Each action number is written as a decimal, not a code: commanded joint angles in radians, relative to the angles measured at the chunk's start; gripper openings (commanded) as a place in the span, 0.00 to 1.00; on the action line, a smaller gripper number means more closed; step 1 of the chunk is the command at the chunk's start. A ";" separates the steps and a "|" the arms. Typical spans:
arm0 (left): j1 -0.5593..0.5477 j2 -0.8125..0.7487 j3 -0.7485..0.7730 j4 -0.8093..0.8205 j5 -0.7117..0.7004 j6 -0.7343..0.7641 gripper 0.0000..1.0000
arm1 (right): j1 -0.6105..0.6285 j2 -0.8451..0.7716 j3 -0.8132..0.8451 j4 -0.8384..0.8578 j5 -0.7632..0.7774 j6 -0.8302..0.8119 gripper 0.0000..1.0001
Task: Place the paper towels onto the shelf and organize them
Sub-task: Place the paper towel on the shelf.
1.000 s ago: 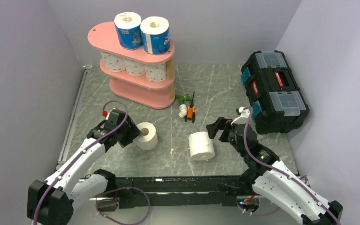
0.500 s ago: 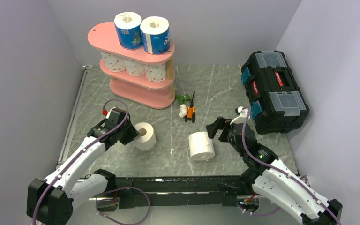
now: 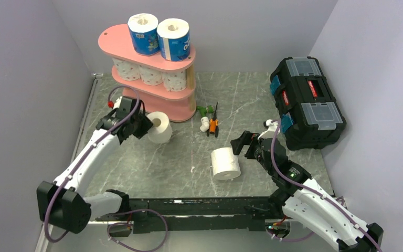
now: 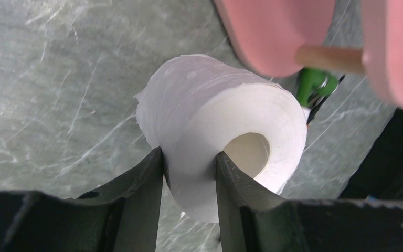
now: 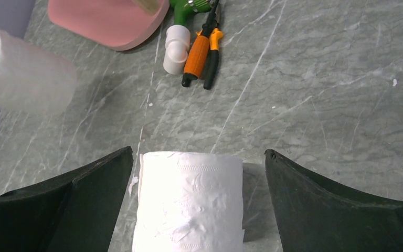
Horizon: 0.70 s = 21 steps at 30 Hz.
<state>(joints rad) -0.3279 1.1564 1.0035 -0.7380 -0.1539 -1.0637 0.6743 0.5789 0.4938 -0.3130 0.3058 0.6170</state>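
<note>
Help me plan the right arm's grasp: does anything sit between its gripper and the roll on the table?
Nothing visible. The right gripper is open with the plain roll directly ahead; the pliers lie beyond it.

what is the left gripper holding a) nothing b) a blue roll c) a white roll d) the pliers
c: the left gripper is shut on a white roll, its fingers pinching the roll's wall, close to the shelf.
</note>
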 commanded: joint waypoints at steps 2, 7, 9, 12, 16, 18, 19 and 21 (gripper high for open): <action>0.059 0.112 0.126 0.062 -0.012 -0.095 0.26 | 0.002 0.016 0.052 0.026 -0.003 -0.015 0.98; 0.109 0.230 0.225 0.097 -0.012 -0.118 0.25 | 0.002 0.009 0.064 0.025 -0.006 -0.026 0.98; 0.124 0.291 0.274 0.088 -0.008 -0.119 0.24 | 0.002 0.002 0.064 0.023 -0.003 -0.028 0.98; 0.137 0.349 0.319 0.100 0.004 -0.126 0.23 | 0.002 -0.006 0.060 0.025 -0.001 -0.027 0.98; 0.144 0.406 0.354 0.127 0.020 -0.136 0.24 | 0.001 -0.011 0.061 0.019 0.000 -0.026 0.98; 0.148 0.435 0.379 0.121 0.026 -0.138 0.24 | 0.001 -0.018 0.063 0.013 0.004 -0.026 0.98; 0.150 0.444 0.381 0.130 0.032 -0.142 0.24 | 0.002 -0.022 0.060 0.015 0.005 -0.027 0.99; 0.153 0.452 0.372 0.156 0.039 -0.152 0.24 | 0.002 -0.026 0.057 0.017 0.007 -0.027 0.99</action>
<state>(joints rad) -0.1829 1.6016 1.3327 -0.6582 -0.1436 -1.1755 0.6743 0.5720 0.5114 -0.3138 0.3050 0.6025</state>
